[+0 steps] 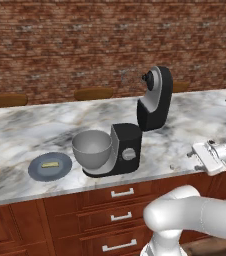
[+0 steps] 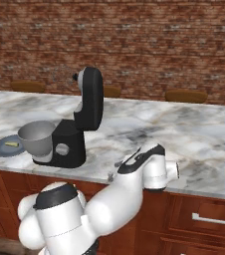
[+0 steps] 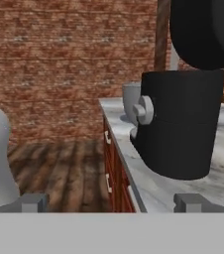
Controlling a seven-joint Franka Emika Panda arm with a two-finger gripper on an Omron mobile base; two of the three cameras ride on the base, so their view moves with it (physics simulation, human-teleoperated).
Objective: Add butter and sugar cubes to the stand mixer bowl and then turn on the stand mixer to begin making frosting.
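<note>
Butter (image 1: 49,164), a small pale-yellow stick, lies flat on the blue-grey plate (image 1: 37,172) at the left of the marble counter (image 1: 25,130), just beside the stand mixer bowl (image 1: 91,149) but not touching it. I see the bowl, grey and deep, seated on the black stand mixer (image 1: 127,150), whose head (image 1: 156,97) is tilted up and back; a round silver knob (image 1: 129,154) faces the counter's front edge. My gripper (image 3: 111,202) sits off the mixer's right side, low at the counter edge, looking along the counter at the knob side of the base, its fingertips (image 3: 33,202) spread wide and holding nothing. Behind stands a brick wall (image 1: 85,45); wooden drawers (image 1: 115,210) lie below.
</note>
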